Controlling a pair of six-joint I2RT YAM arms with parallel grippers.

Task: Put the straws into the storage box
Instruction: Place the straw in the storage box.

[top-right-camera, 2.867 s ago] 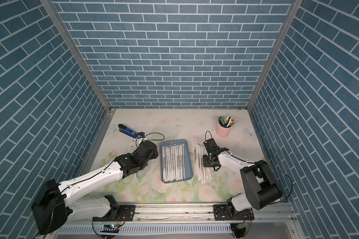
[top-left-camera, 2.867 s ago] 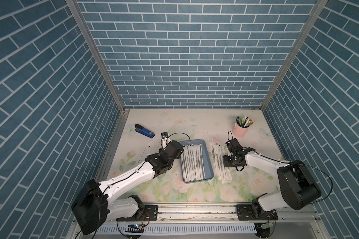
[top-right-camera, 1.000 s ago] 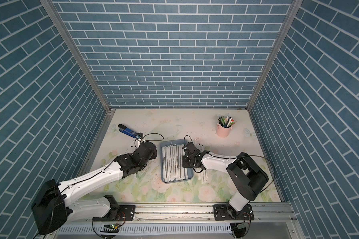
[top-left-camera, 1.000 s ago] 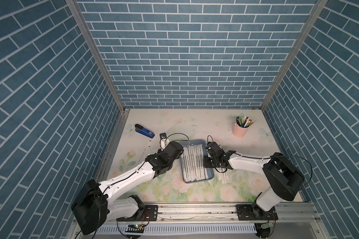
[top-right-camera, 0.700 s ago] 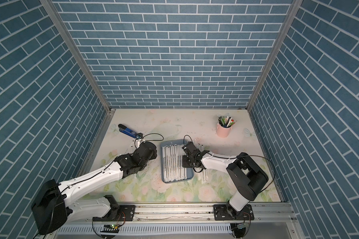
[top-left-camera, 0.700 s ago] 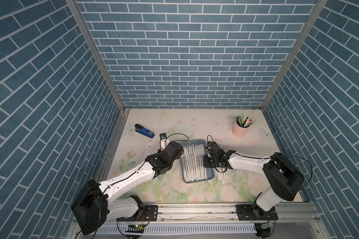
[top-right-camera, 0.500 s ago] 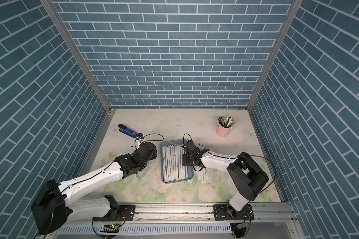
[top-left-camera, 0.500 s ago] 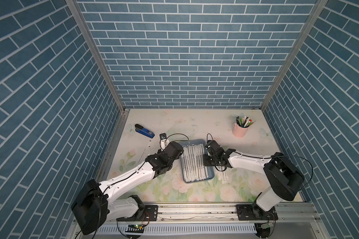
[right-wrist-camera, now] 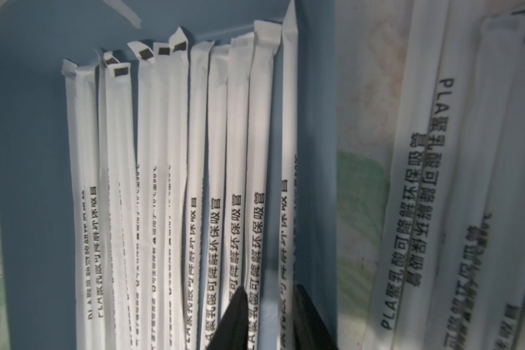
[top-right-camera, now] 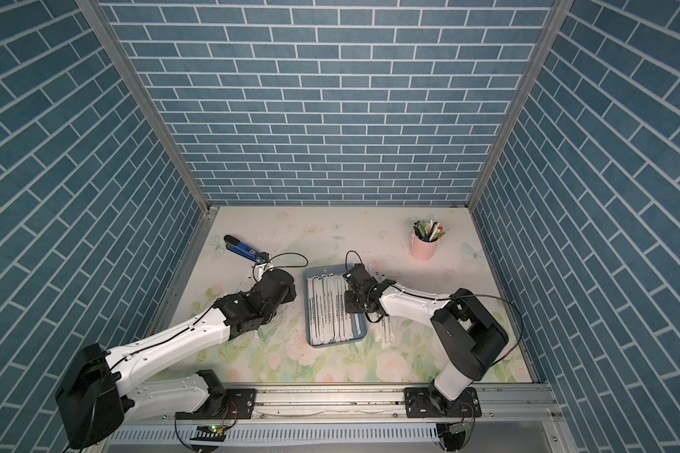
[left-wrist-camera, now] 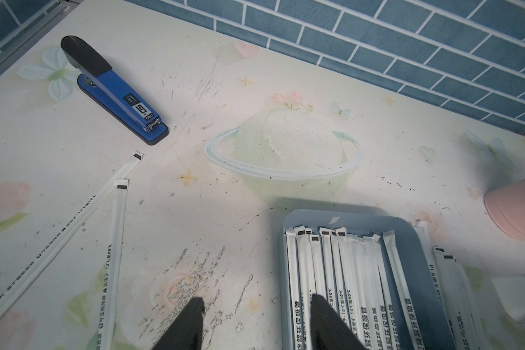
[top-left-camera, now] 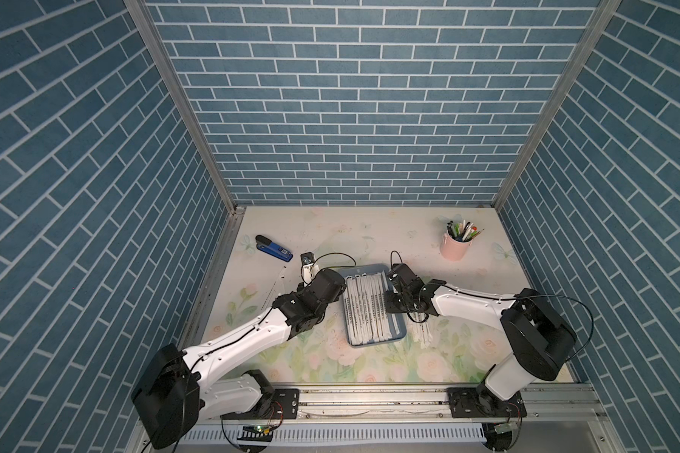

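Most straws (right-wrist-camera: 194, 151) lie inside the storage box (right-wrist-camera: 28, 151), more just outside it. The right gripper (right-wrist-camera: 270, 292) stands narrowly parted around one by the box wall; the left gripper (left-wrist-camera: 255, 303) gapes empty. They look featherlight and slippery (pinch mid-length).

Floral tabletop (top-left-camera: 370, 235) — stapler (top-left-camera: 273, 248) near the far-left corner, pink cup (top-left-camera: 454, 249) far-right, storage box (top-left-camera: 375, 344) mid-tabletop — loose straws (top-left-camera: 421, 336) beside it.

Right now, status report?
Left jaws open, empty. Right jaws parted astride a straw inside the storage box. More straws loose both sides of it. Nothing blocking.
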